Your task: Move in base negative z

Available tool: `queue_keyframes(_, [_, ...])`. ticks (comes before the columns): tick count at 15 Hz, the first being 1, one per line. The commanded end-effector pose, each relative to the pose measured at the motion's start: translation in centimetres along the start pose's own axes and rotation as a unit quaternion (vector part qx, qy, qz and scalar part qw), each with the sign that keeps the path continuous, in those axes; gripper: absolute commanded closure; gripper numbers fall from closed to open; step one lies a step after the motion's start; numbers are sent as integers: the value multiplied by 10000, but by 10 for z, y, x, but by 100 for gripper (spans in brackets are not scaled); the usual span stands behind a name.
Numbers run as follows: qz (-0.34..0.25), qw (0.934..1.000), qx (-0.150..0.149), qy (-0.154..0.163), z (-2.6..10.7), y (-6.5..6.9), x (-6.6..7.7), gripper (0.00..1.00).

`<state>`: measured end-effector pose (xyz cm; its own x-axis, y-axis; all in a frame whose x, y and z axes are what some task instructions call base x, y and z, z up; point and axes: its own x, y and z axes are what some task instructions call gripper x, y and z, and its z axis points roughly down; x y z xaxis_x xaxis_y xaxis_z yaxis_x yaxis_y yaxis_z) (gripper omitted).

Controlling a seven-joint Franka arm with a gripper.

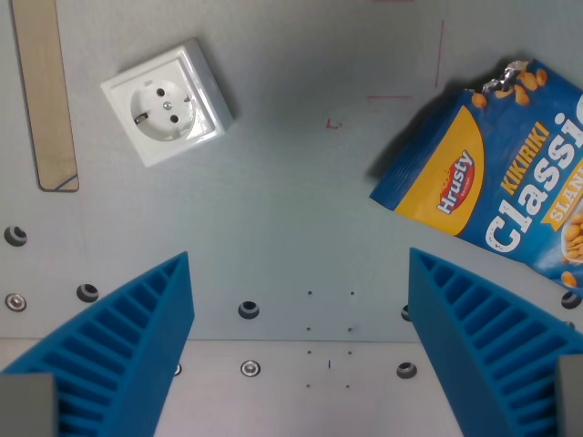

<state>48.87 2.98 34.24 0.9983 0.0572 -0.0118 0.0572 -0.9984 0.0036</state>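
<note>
Tool (301,300) spread wide, blue fingers (137,337) holding nothing, above bare grey worktop (291,209). White socket (167,102) upper left; blue snack bag (496,173) (partly cropped) at the wrist view's right, both well apart.

The gripper (301,341) is hanging above the grey counter (301,209) with its jaws standing wide apart; each blue ribbed finger (127,350) is slanting in from a lower corner of the wrist view; nothing is sitting between them. Only bare counter with screw holes is showing in the gap.
</note>
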Motion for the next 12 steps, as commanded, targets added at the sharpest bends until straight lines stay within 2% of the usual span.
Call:
queue_keyframes(1, [0,10000,-1,24,3,0,0,0])
queue_keyframes(12, [0,10000,-1,24,58,0,4,0])
